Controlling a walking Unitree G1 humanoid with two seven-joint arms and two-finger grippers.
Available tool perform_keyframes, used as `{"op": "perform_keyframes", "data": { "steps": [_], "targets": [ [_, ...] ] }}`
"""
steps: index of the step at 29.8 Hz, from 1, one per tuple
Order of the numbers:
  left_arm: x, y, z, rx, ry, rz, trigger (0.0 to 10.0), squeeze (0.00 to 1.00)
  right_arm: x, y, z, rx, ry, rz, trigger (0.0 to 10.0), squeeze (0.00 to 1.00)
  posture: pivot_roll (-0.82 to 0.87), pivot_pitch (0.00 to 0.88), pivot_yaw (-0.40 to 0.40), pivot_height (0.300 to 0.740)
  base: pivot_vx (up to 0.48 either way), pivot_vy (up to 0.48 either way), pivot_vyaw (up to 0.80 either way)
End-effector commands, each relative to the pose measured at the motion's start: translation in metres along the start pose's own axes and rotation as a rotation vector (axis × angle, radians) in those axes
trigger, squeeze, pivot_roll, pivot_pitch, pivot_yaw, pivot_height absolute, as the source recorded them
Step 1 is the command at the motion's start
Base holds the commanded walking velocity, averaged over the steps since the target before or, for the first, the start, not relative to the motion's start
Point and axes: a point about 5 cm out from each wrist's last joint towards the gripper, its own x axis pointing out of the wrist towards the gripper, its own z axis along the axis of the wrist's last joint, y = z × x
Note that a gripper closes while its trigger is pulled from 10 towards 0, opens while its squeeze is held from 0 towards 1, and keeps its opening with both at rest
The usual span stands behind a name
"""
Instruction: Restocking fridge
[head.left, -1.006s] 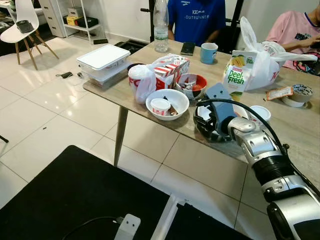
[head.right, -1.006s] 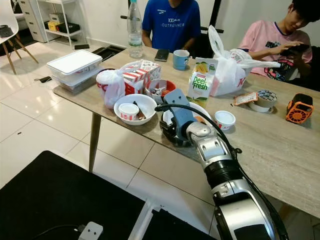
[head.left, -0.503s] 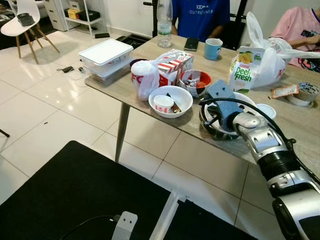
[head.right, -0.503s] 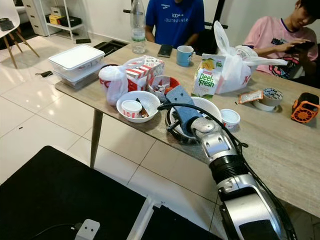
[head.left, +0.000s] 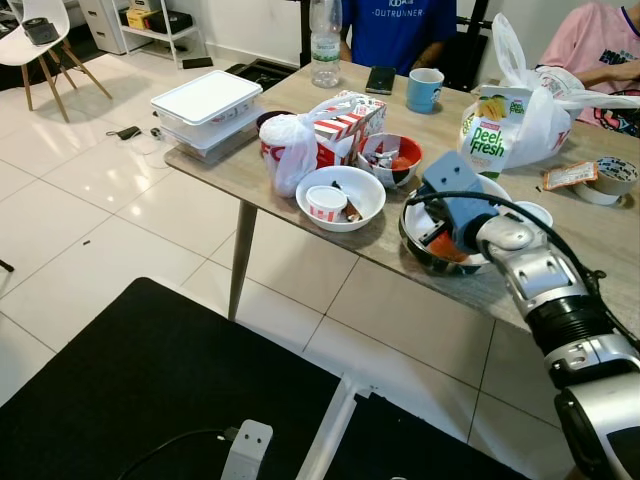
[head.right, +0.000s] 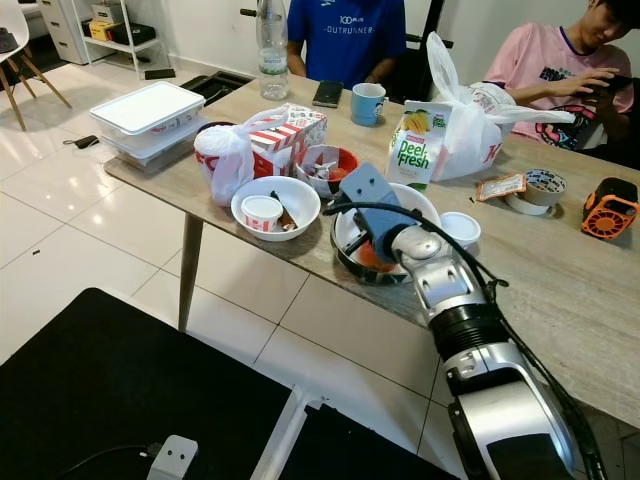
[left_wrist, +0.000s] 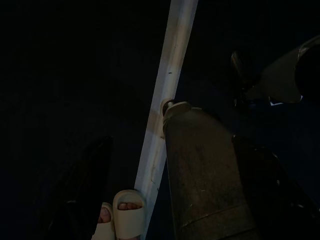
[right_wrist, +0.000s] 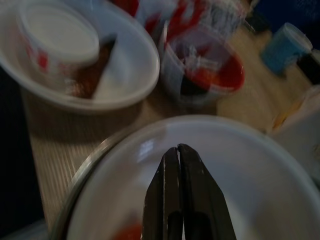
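While the left gripper (left_wrist: 165, 220) hangs idle in the dark and we cannot tell its fingers, the right gripper (right_wrist: 177, 152) reaches over the black-rimmed white bowl (head.right: 352, 262) at the near edge of the wooden surface (head.right: 560, 290), its fingers pressed together and empty. The juice carton (head.right: 414, 148) stands just behind the bowl.

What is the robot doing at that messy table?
The robot's right gripper is reaching into a big bowl near the table's front edge, with its two black fingers pressed shut and nothing between them. Next to it sit a white bowl with a small tub, a red bowl and a juice carton. Two people sit at the far side. The left arm hangs idle.
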Motion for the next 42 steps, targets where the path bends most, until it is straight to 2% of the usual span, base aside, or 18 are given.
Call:
{"op": "perform_keyframes", "data": {
  "steps": [1, 4, 6, 8, 12, 13, 15, 17, 19, 20, 21, 22, 26, 28, 29, 36, 42],
  "targets": [
    [-0.002, -0.01, -0.026, -0.007, 0.106, -0.04, 10.0, 0.0, -0.007, -0.014, 0.025, 0.059, -0.13, -0.013, 10.0, 1.0, -0.06, 0.032, -0.038, 0.74, 0.0, 0.0, 0.0],
    [-0.002, -0.011, -0.027, -0.008, 0.109, -0.042, 10.0, 0.0, -0.011, -0.022, 0.03, 0.103, -0.163, -0.018, 10.0, 1.0, -0.06, 0.029, -0.039, 0.74, 0.0, 0.0, 0.0],
    [-0.003, -0.012, -0.031, -0.009, 0.118, -0.045, 10.0, 0.0, -0.02, -0.044, 0.026, 0.095, -0.142, -0.086, 10.0, 1.0, -0.06, 0.026, -0.042, 0.74, 0.0, 0.0, 0.0],
    [-0.004, -0.013, -0.033, -0.012, 0.124, -0.046, 10.0, 0.0, -0.031, -0.067, 0.013, 0.025, -0.062, -0.174, 10.0, 1.0, -0.06, 0.026, -0.042, 0.74, 0.0, 0.0, 0.0],
    [-0.004, -0.012, -0.034, -0.013, 0.125, -0.046, 10.0, 0.0, -0.037, -0.078, 0.004, -0.02, -0.008, -0.218, 10.0, 1.0, -0.06, 0.026, -0.042, 0.74, 0.0, 0.0, 0.0],
    [-0.004, -0.012, -0.034, -0.012, 0.125, -0.045, 10.0, 0.0, -0.043, -0.088, -0.005, -0.021, 0.038, -0.25, 10.0, 1.0, -0.06, 0.026, -0.042, 0.74, 0.0, 0.0, 0.0],
    [-0.004, -0.012, -0.033, -0.011, 0.123, -0.045, 10.0, 0.0, -0.049, -0.096, -0.013, -0.039, 0.088, -0.286, 10.0, 1.0, -0.06, 0.026, -0.042, 0.74, 0.0, 0.0, 0.0],
    [-0.004, -0.011, -0.033, -0.011, 0.121, -0.044, 10.0, 0.0, -0.053, -0.101, -0.02, -0.074, 0.133, -0.308, 10.0, 1.0, -0.06, 0.028, -0.043, 0.74, 0.0, 0.0, 0.0],
    [-0.004, -0.011, -0.032, -0.01, 0.12, -0.044, 10.0, 0.0, -0.054, -0.102, -0.024, -0.071, 0.149, -0.309, 10.0, 1.0, -0.06, 0.028, -0.043, 0.74, 0.0, 0.0, 0.0],
    [-0.004, -0.011, -0.032, -0.009, 0.118, -0.043, 10.0, 0.0, -0.054, -0.101, -0.029, -0.064, 0.163, -0.295, 10.0, 0.9, -0.06, 0.031, -0.041, 0.74, 0.0, 0.0, 0.0],
    [-0.004, -0.011, -0.032, -0.009, 0.118, -0.043, 10.0, 0.0, -0.054, -0.101, -0.029, -0.064, 0.163, -0.295, 10.0, 0.9, -0.06, 0.031, -0.041, 0.74, 0.0, 0.0, 0.0],
    [-0.004, -0.011, -0.032, -0.007, 0.118, -0.043, 10.0, 0.0, -0.052, -0.099, -0.032, -0.041, 0.162, -0.274, 10.0, 0.0, -0.06, 0.032, -0.04, 0.74, 0.0, 0.0, 0.0],
    [-0.004, -0.011, -0.033, -0.004, 0.12, -0.046, 10.0, 0.0, -0.048, -0.092, -0.034, 0.032, 0.143, -0.195, 10.0, 0.0, -0.06, 0.052, -0.04, 0.74, 0.0, 0.0, 0.0],
    [-0.004, -0.011, -0.033, -0.001, 0.122, -0.049, 10.0, 0.0, -0.047, -0.09, -0.034, 0.034, 0.13, -0.168, 10.0, 0.0, -0.06, 0.057, -0.035, 0.74, 0.0, 0.0, 0.0],
    [-0.005, -0.011, -0.036, -0.006, 0.128, -0.049, 10.0, 0.0, -0.045, -0.085, -0.035, 0.074, 0.111, -0.102, 10.0, 0.0, -0.06, 0.067, -0.033, 0.74, 0.0, 0.0, 0.0],
    [-0.007, -0.012, -0.044, 0.0, 0.146, -0.054, 10.0, 0.0, -0.048, -0.092, -0.045, 0.103, 0.151, -0.136, 10.0, 0.0, -0.05, 0.044, -0.041, 0.74, 0.0, 0.0, 0.0],
    [-0.008, -0.011, -0.046, -0.001, 0.146, -0.049, 10.0, 0.0, -0.043, -0.089, -0.046, 0.119, 0.163, -0.141, 10.0, 0.0, -0.05, 0.05, -0.037, 0.74, 0.0, 0.0, 0.0]
  ]
}}
